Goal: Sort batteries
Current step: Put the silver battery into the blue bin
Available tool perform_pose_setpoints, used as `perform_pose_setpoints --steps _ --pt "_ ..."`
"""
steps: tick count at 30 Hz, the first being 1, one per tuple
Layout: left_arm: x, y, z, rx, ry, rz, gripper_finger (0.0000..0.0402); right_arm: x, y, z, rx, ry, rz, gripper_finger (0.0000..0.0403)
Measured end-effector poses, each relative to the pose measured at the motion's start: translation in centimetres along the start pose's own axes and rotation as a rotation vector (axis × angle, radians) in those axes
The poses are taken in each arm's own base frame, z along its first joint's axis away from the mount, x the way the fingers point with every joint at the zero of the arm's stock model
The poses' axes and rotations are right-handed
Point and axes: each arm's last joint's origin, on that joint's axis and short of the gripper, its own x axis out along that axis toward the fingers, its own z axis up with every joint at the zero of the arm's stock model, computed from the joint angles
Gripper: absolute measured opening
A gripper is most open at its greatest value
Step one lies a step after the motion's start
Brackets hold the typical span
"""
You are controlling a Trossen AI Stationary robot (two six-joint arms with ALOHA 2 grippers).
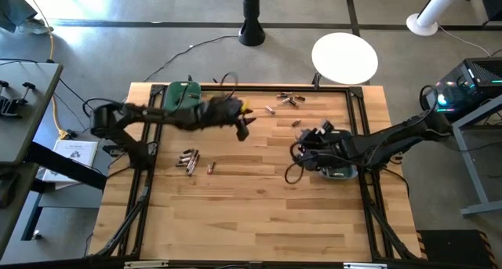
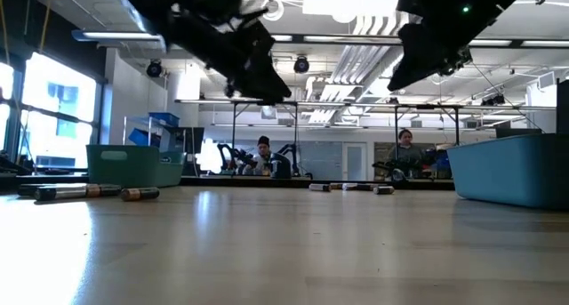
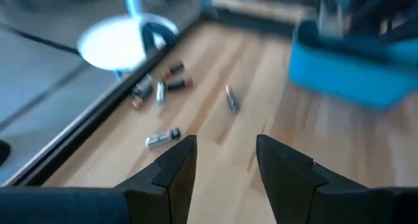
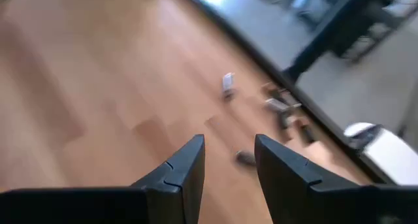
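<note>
The wooden counter (image 1: 251, 214) carries two bins and scattered batteries. A green bin (image 1: 182, 96) sits at the far left corner and a blue bin (image 1: 339, 172) stands against the right edge, about halfway along it. The batteries lie in two clusters with a few strays. The near-left cluster (image 1: 187, 160) looks like about five cells packed together, too tight to count surely, with one single cell (image 1: 210, 167) just beside it. The far cluster (image 1: 289, 99), close to the far edge and right of its middle, holds roughly five or six, with a lone cell (image 1: 271, 110) near it and another single cell (image 1: 296, 123) a little toward the middle of the counter. The left tool (image 1: 244, 129) hangs above the counter's far middle, clear of the surface, and its wrist view shows its two fingers (image 3: 176, 165) parted with bare wood between them, gripping nothing. The right tool (image 1: 302, 140) is raised just beside the blue bin, toward the middle of the counter; its fingers (image 4: 186, 166) likewise stand apart with nothing between them, and no battery touches either tool.
</note>
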Motion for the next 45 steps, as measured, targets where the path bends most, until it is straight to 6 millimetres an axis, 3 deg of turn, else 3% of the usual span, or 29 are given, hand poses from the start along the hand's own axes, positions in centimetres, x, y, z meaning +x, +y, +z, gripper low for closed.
perform_pose_setpoints --steps 7,14,19,29,37,41,45 --pt "6.2 3.9 1.4 0.354 0.276 -0.097 0.0155 -2.0 1.5 -1.1 -0.031 0.027 0.134 0.0126" --pt "11.8 4.9 2.6 0.441 0.454 -0.112 0.0159 -3.1 2.4 -1.7 0.029 -0.051 0.092 0.0126" --pt "14.2 5.8 2.7 0.544 0.484 -0.135 0.0159 -3.1 3.2 -2.3 0.034 -0.045 0.093 0.0126" --pt "17.0 8.5 1.6 0.460 0.504 -0.238 0.0159 -1.6 5.4 -3.9 -0.044 0.001 0.052 0.0126" --pt "17.2 9.4 0.6 0.434 0.519 -0.320 0.0159 -0.8 6.3 -4.5 -0.065 0.012 0.038 0.0126" --pt "17.2 9.6 -0.4 0.423 0.575 -0.351 0.0159 -0.3 6.0 -4.2 0.039 -0.031 -0.019 0.0126" --pt "16.2 9.4 0.0 0.338 0.633 -0.350 0.0158 1.4 5.1 -3.5 0.151 -0.032 -0.101 0.0126"
